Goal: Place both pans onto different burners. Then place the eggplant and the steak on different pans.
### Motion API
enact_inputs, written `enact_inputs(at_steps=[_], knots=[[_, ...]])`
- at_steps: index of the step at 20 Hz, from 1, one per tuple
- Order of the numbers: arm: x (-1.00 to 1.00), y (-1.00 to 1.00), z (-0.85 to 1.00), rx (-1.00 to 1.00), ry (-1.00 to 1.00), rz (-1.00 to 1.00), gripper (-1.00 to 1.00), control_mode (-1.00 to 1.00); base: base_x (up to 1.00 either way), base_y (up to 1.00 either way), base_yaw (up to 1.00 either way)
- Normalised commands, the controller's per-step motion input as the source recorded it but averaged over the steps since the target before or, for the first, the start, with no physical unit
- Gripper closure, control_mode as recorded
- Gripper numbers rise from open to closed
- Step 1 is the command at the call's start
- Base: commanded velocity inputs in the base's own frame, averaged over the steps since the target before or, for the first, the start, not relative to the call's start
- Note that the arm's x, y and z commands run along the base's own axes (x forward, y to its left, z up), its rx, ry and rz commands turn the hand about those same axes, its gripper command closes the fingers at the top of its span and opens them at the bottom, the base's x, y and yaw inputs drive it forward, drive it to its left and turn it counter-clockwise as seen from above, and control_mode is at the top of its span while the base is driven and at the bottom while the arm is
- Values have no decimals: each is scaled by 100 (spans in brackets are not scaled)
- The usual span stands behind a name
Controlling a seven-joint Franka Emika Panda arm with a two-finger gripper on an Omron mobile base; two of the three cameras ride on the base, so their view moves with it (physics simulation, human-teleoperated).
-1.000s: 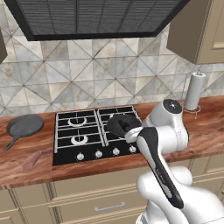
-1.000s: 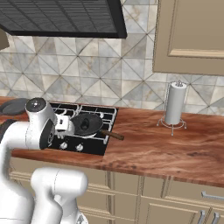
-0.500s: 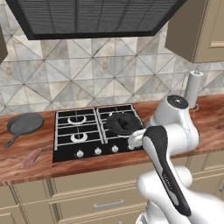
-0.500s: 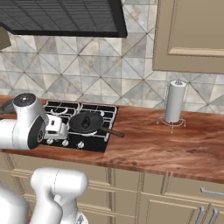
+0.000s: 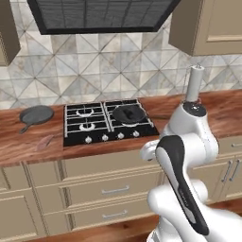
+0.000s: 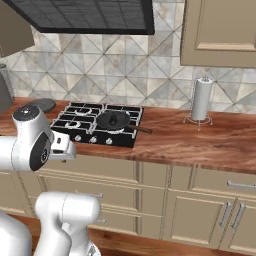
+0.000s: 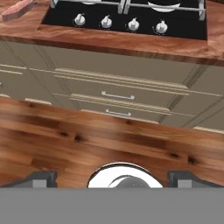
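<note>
White arm links are folding low in front of the cabinets in the left base view; the dark pan [image 5: 128, 113] is sitting on the right side of the cooktop, the grey pan [image 5: 35, 115] on the counter [image 5: 19, 142], the steak [image 5: 45, 141] nearby. In the right base view, the hand is hanging below the counter edge. In the hand view, the gripper [image 7: 117, 178] is standing fully open, empty, facing the drawers [image 7: 118, 94].

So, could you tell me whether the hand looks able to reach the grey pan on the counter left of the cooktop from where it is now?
Probably not yet. The open hand points down at the drawers and floor, off the counter's front edge, while the grey pan sits beyond the cooktop. Nothing blocks it, though.
</note>
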Motion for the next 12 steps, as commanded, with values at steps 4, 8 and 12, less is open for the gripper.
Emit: enact_inputs(at_steps=[4,8,12], knots=[[0,0,0,0,0,0,-100,100,-25,80,0],[0,0,0,0,0,0,-100,100,-4,96,-1],[0,0,0,0,0,0,-100,100,0,98,-2]])
